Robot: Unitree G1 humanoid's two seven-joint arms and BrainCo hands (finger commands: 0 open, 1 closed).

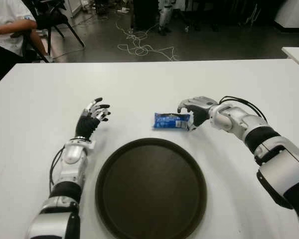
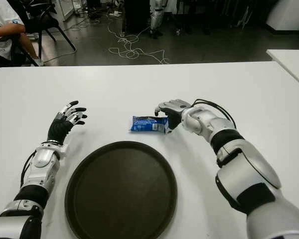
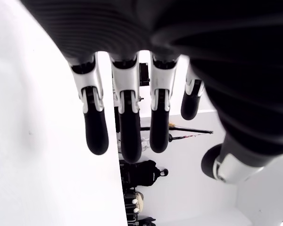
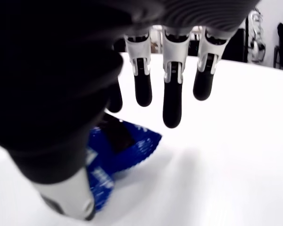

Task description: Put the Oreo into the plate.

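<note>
The Oreo (image 1: 170,120) is a blue packet lying flat on the white table (image 1: 139,82), just beyond the far rim of the dark round plate (image 1: 150,190). My right hand (image 1: 186,117) is at the packet's right end, fingers (image 4: 172,107) stretched out over it and thumb low beside the wrapper (image 4: 125,147). The fingers are not closed around it. My left hand (image 1: 96,110) shows left of the plate, fingers (image 3: 125,136) spread and holding nothing. Nothing lies in the plate.
A seated person (image 1: 5,27) and a chair are beyond the table's far left corner. Cables (image 1: 139,47) lie on the floor behind the table. A second white table (image 1: 298,54) shows at the far right.
</note>
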